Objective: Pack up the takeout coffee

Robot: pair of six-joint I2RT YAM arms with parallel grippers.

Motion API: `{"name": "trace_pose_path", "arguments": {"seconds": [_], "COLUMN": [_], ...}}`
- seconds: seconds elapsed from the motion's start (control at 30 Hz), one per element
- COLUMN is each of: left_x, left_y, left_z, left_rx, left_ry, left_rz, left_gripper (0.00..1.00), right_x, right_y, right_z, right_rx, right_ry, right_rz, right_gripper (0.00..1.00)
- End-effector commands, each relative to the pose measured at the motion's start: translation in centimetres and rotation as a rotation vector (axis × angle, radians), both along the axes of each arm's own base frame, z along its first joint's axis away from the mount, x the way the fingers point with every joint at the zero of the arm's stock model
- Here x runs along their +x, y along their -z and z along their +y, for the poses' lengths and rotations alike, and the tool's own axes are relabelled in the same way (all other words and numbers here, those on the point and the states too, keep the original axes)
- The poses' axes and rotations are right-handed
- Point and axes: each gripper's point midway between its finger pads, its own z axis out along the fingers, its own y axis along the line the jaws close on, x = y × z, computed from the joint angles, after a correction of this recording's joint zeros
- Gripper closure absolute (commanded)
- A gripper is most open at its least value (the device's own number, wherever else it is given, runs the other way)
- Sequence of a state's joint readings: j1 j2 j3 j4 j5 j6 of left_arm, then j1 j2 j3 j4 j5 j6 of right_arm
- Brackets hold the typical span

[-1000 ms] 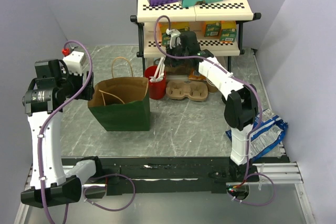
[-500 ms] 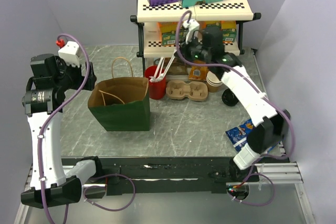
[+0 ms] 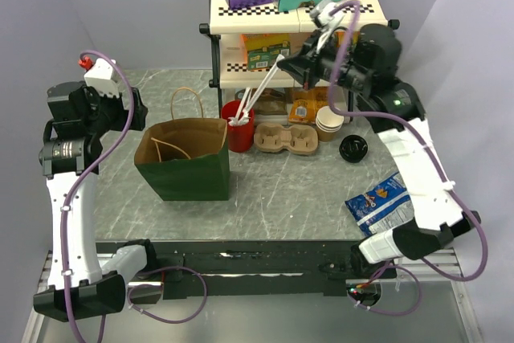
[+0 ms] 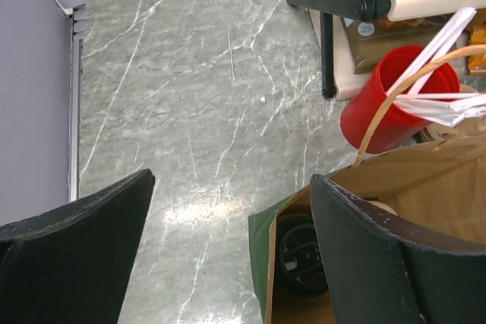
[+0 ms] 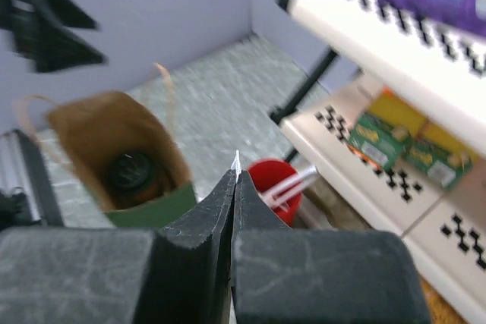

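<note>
The takeout coffee [image 4: 302, 254] stands inside the brown paper bag [image 3: 183, 168]. Only its round black lid shows, also in the right wrist view [image 5: 130, 172]; the top view hides it. My left gripper [image 4: 231, 181] hangs open over the bag's left rim, with one finger over the bag and the other over bare table; in the top view it [image 3: 132, 114] is at the bag's upper left. My right gripper [image 3: 299, 62] is raised in front of the shelf, shut on a thin white stirrer [image 3: 261, 90] that slants down to the red cup [image 3: 238, 128]. The stirrer's tip [image 5: 236, 162] pokes out past the shut jaws.
A two-level shelf rack [image 3: 369, 14] with boxes stands at the back. Below it are a cardboard cup carrier [image 3: 287, 140], a stack of pale cups [image 3: 329, 122] and a loose black lid [image 3: 353, 149]. A blue snack bag [image 3: 385, 202] lies front right.
My right arm has swung up and to the right, away from the red cup, drawing a white stirrer with it. My left gripper has lifted slightly and opened a little wider.
</note>
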State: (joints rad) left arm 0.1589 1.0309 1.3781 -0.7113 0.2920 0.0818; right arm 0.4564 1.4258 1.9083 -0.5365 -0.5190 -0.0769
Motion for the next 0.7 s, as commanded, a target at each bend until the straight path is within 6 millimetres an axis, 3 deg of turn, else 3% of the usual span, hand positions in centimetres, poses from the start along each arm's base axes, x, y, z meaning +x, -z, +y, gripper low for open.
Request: {"name": "trace_pose_path", "arguments": {"seconds": [0.0, 0.13, 0.27, 0.4, 0.43, 0.67], "left_x": [0.0, -0.2, -0.5, -0.6, -0.6, -1.4], "left_y": [-2.4, -2.6, -2.8, -2.9, -2.9, -3.5], "left_z": [-0.1, 0.0, 0.0, 0.2, 0.1, 0.4], "left_rx": [-0.023, -0.019, -0.023, -0.030, -0.031, -0.015], "left_ry": [-0.005, -0.012, -0.013, -0.020, -0.017, -0.033], "left_rz": [-0.086, -0.090, -0.097, -0.106, -0.104, -0.120], "left_gripper": [0.10, 0.10, 0.10, 0.10, 0.10, 0.09], "right_x": [-5.3, -8.7, -10.5, -9.4, -8.7, -6.4], "right_y": [-5.2, -7.7, -7.7, -5.5, -4.0, -1.2], "right_z": [0.1, 0.8, 2.5, 4.6, 5.2, 9.5], "right_rx": [0.084, 0.147, 0.162, 0.134, 0.124, 0.083], "right_ry": [-0.133, -0.275, -0.383, -0.387, -0.383, -0.399], "right_rz": [-0.064, -0.073, -0.012, -0.017, 0.013, 0.020], "right_gripper": [1.00, 1.00, 1.00, 1.00, 1.00, 1.00]}}
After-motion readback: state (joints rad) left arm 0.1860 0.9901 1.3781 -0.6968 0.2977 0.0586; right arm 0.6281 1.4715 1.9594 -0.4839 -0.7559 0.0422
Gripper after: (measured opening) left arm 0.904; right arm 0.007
